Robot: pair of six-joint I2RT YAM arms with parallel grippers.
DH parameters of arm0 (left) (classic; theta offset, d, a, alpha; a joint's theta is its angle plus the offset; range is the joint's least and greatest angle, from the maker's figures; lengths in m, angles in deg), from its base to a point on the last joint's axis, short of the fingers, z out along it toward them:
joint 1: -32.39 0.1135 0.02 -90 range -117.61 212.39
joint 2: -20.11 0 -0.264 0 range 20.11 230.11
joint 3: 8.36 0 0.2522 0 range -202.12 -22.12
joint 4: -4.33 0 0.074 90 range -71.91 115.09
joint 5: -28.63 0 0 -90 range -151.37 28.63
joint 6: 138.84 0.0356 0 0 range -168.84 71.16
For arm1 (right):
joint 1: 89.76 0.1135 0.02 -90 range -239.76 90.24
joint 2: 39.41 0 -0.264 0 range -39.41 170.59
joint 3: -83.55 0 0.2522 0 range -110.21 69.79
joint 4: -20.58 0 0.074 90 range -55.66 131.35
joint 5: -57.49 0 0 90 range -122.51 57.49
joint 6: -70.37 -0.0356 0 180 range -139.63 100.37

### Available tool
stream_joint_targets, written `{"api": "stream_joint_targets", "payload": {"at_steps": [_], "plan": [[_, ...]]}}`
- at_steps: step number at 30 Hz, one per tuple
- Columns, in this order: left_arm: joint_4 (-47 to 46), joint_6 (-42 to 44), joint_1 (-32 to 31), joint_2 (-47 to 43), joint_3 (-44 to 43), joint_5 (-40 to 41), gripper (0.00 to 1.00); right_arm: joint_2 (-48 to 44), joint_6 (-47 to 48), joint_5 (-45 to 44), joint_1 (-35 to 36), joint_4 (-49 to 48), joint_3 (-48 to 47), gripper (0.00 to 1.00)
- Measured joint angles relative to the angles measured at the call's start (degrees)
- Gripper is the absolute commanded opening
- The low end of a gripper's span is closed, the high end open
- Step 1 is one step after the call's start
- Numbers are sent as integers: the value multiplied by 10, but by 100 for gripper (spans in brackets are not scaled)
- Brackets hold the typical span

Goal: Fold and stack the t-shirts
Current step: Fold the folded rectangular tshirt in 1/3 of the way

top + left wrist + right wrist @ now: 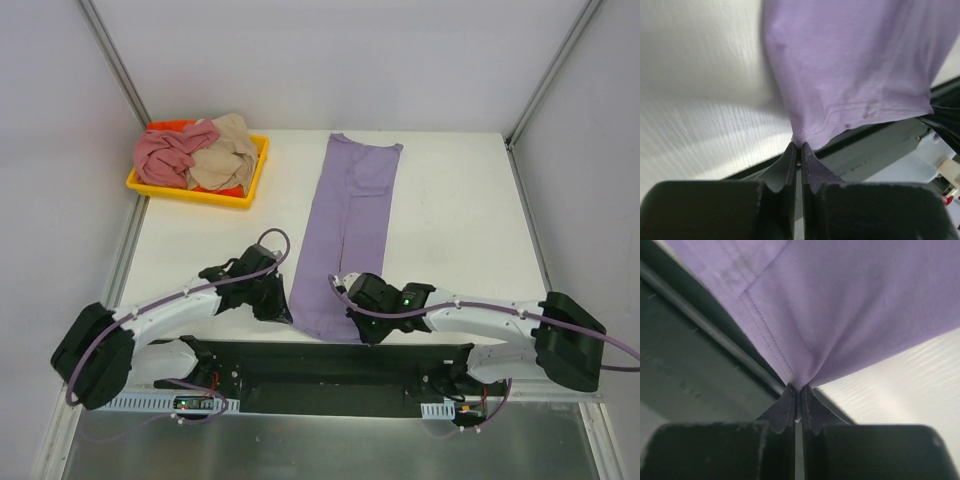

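The lavender t-shirt (348,225) lies folded into a long narrow strip down the middle of the table. My left gripper (283,312) is shut on its near left corner (805,132). My right gripper (357,327) is shut on its near right corner (802,372). Both corners sit at the table's near edge, pinched between the jaws. The dusty pink t-shirt (168,155) and the beige t-shirt (224,152) lie crumpled together in the yellow tray (196,191) at the far left.
The black base rail (330,365) runs along the near edge below the shirt. Metal frame posts (112,58) stand at the back corners, and white walls close in on the table.
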Motion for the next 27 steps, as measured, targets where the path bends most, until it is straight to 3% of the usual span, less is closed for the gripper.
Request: {"api": "stream_joint_targets", "payload": {"at_steps": [6,10,18,27], "plan": [[17,-1,-14,-167,21,-11,0,-91,-6,65,18,22,5,1],[26,3,-15,-191,-5,-3,0,-114,-6,57,12,59,-26,0],[29,28,7,-5,-204,59,0,-87,28,-8,-124,82,-139,1],[23,59,85,222,-430,38,0,33,88,-50,-264,52,-252,0]]}}
